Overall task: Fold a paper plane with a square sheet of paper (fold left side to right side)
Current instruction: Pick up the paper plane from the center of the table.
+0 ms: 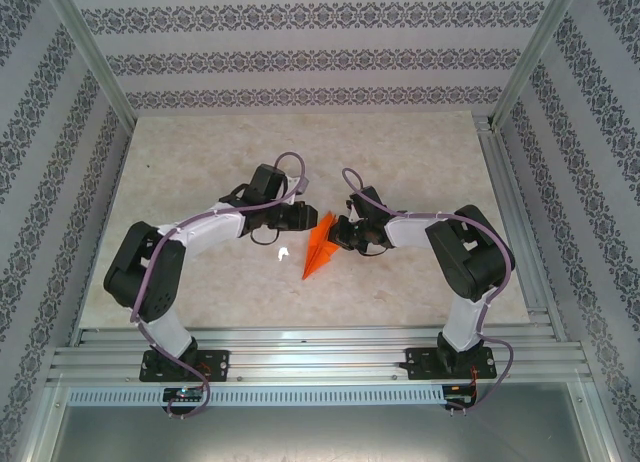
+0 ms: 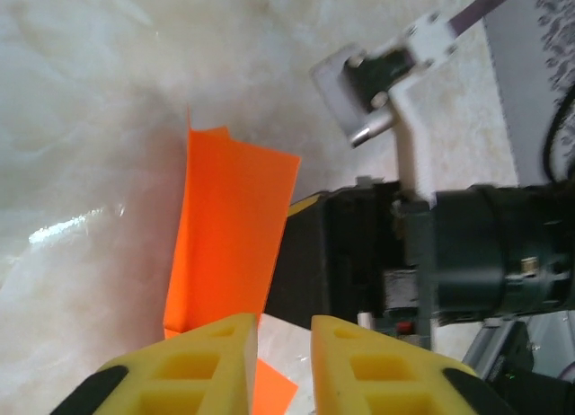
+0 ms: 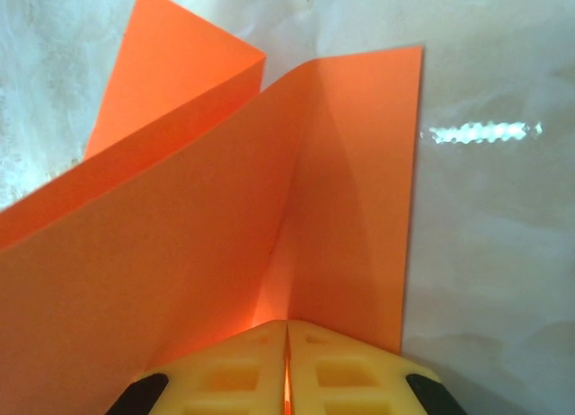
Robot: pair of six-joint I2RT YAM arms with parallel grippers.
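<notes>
Pinching the orange paper plane (image 3: 225, 226) at its fold, the right gripper (image 3: 287, 366) has its jaws pressed together on the sheet (flaps standing up) mid-way across the table (image 1: 200, 152). The left gripper (image 2: 283, 361), jaws slightly apart, sits just beside the paper.

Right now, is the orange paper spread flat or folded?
Folded. The orange paper stands in creased flaps, pinched by the shut right gripper.

The thin folded paper (image 1: 318, 248) is plain bright orange; the marbled tabletop (image 1: 400, 162) is cream; walls (image 1: 300, 57) bear grey floral stripes.
</notes>
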